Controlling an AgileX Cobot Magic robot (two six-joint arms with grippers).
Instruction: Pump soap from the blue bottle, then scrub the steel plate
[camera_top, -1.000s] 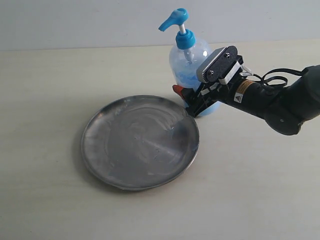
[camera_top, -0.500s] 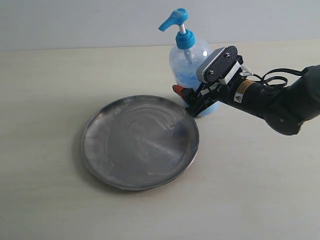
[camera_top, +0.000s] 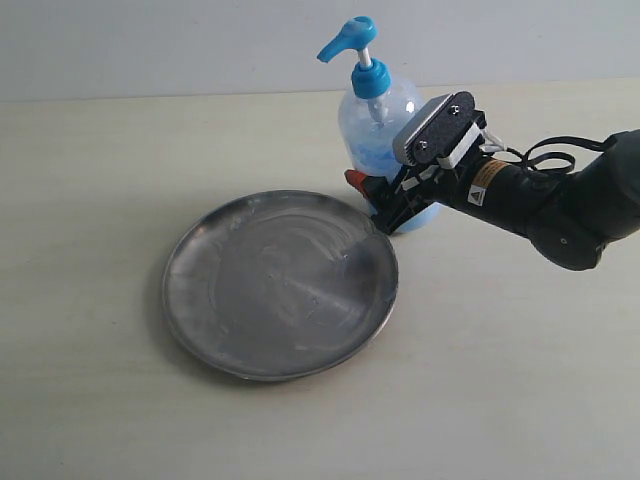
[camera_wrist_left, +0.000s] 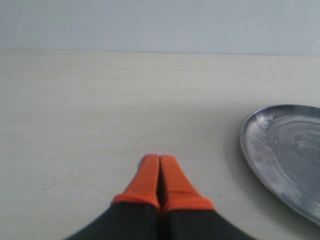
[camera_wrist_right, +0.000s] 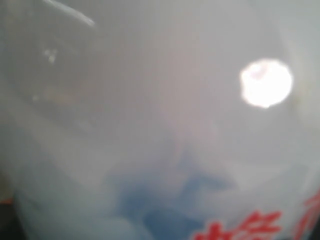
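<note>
Two hands have work here, though only one shows in the exterior view. Nearest lies the steel plate (camera_top: 230, 335), flat on the tabletop (camera_top: 100, 150), its scuffed face carrying dull swirls but no fresh blob that I can make out. Just behind its far-right rim the right hand (camera_top: 370, 203) reaches in low, jaws spread wide round the lower body of the blue bottle (camera_top: 372, 125), which looks grasped (its wrist view is nothing but blurred bottle wall and red lettering). The bottle stands upright, pale soap (camera_top: 376, 155) pooled low inside, pump head (camera_top: 347, 40) raised. The left hand (camera_wrist_left: 159, 167) is clenched on nothing over bare tabletop, the plate's rim near and the bottle out of its view. Pumping seems the step in hand: hold the base firm, bring the left hand over the pump head, and press straight down so nothing tips
</note>
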